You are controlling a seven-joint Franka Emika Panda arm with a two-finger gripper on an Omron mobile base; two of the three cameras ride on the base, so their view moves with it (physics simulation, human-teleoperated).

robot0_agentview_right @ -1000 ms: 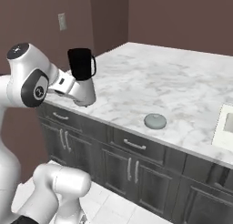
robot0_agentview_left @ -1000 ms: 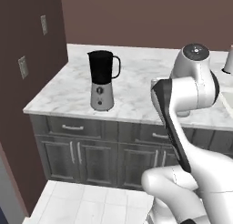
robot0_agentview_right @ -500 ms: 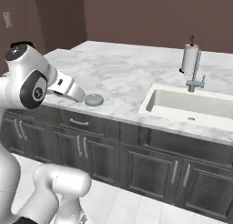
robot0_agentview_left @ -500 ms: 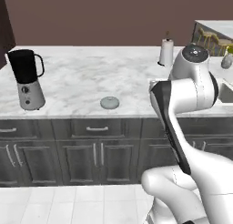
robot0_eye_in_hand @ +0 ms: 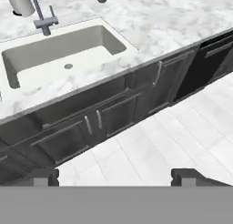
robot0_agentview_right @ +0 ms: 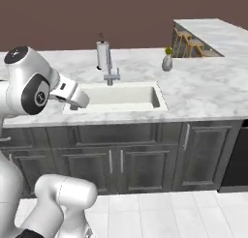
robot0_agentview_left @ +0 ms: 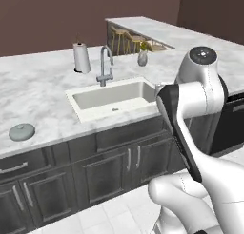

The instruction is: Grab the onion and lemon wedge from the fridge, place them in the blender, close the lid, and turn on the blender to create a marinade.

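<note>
Lid: pale grey round disc (robot0_agentview_left: pixel 21 131) lying flat on the marble worktop (robot0_agentview_left: pixel 38 92), near its front edge at the far left of the left base view, well apart from the sink; round, so no long axis, its small central knob facing up.
Worktop: white-grey marble, running the width of the room and turning into a second run (robot0_agentview_left: pixel 190 38) at the right, with bar stools (robot0_agentview_left: pixel 125 38) beyond.
Sink: pale basin (robot0_agentview_left: pixel 114 97) set into the marble, a grey tap (robot0_agentview_left: pixel 104 66) behind it, a paper-towel roll (robot0_agentview_left: pixel 81 57) upright just left of the tap, a small vase (robot0_agentview_left: pixel 142 58) to its right.
Below: dark grey cabinet doors and drawers (robot0_agentview_right: pixel 121 159) with slim handles, a black appliance front (robot0_agentview_right: pixel 237 159) at the right end.
Floor: pale tiles (robot0_eye_in_hand: pixel 173 141), open in front of the cabinets.
Walls: plain dark brown.
Hand: fingers (robot0_eye_in_hand: pixel 193 176) standing wide apart with nothing between them (robot0_eye_in_hand: pixel 115 177), held out from the worktop's front edge over the floor, facing the cabinets under the sink.
</note>
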